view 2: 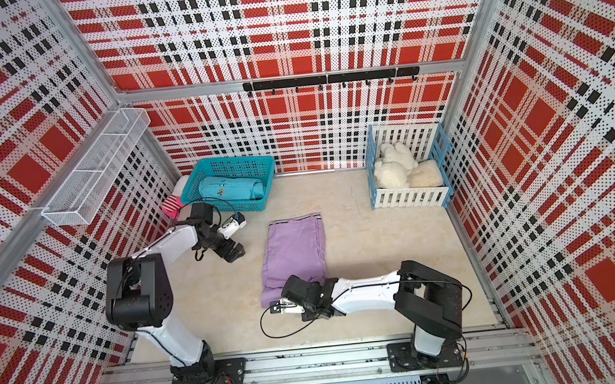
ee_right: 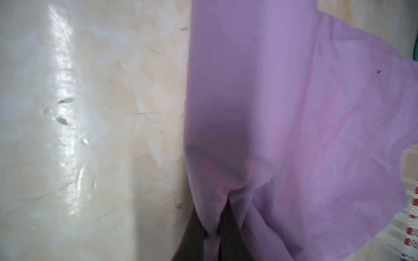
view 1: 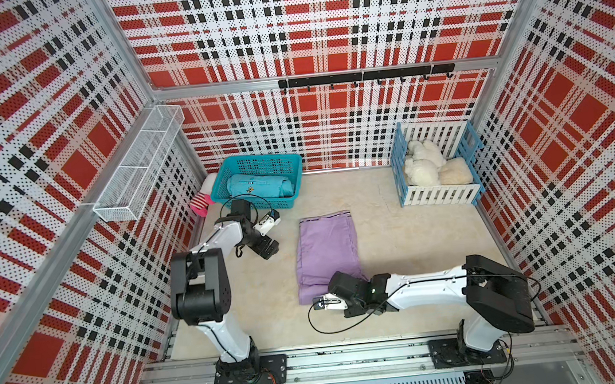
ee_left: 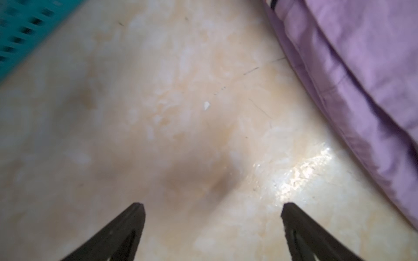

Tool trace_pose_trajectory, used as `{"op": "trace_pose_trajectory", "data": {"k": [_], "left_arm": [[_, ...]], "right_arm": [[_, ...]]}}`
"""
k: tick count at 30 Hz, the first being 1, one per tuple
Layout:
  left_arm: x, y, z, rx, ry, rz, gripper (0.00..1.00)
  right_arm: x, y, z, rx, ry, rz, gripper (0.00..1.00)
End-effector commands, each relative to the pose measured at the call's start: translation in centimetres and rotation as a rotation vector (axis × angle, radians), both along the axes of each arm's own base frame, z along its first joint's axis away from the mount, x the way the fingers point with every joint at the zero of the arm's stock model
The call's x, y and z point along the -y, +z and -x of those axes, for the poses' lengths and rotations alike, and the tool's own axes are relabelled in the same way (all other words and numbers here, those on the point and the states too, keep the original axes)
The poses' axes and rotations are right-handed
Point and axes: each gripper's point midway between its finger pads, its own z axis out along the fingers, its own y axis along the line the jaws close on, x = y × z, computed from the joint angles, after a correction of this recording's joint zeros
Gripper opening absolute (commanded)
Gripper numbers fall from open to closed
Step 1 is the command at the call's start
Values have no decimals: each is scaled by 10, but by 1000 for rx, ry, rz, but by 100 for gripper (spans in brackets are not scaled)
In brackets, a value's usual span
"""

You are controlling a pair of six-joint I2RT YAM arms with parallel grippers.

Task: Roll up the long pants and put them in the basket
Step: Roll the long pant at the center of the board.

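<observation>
The long pants (view 1: 326, 252) lie flat at the middle of the tabletop (view 1: 417, 248), folded into a narrow rectangle that runs from far to near. The striped waistband (view 1: 325, 218) forms the far edge. The near end shows a thicker, doubled band of cloth. In both top views the garment is well apart from the teal basket (view 1: 261, 164) at the far left and from the slatted crate (view 1: 439, 194) at the far right. The right gripper (ee_right: 211, 230) is at the near end of the pants. The right wrist view shows its two dark fingers pressed together on a pinched ridge of lilac cloth, with the fabric (ee_right: 294, 113) spreading away from that pinch. The left gripper (view 1: 269, 250) hangs over bare tabletop to the left of the pants, between them and the basket's near side. The left wrist view shows its fingertips (ee_left: 138, 210) standing wide apart with nothing between them. That view also shows the pants' edge (ee_left: 362, 67) beside the gripper, not touching it. A rolled teal garment (view 1: 260, 189) lies inside the basket. A pink striped sock (view 1: 202, 202) rests just left of the basket, against the wall. White plush toys (view 1: 423, 164) fill the crate. A white wire shelf (view 1: 140, 165) is mounted on the left wall. A black hook rail (view 1: 364, 76) is mounted on the far wall.
</observation>
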Motion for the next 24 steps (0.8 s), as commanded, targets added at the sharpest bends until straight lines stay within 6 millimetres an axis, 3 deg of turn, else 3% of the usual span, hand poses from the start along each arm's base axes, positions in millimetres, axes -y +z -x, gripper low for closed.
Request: {"op": "trace_pose_trajectory", "data": {"k": [1, 6, 9, 17, 21, 24], "left_arm": [[-28, 72, -28, 360, 234, -139, 99], [-33, 147, 7, 740, 367, -169, 99], [-21, 172, 37, 881, 336, -166, 99], [18, 180, 102, 993, 149, -252, 99], [37, 196, 127, 1064, 36, -171, 99], [45, 188, 141, 1058, -49, -150, 99]], "right_arm": [[10, 10, 26, -277, 47, 15, 0], [6, 34, 9, -480, 66, -34, 0], [7, 38, -2, -636, 69, -39, 0], [-3, 27, -41, -1024, 25, -66, 0], [-15, 30, -65, -1069, 7, -86, 0], [-22, 32, -84, -1070, -14, -111, 0]]}}
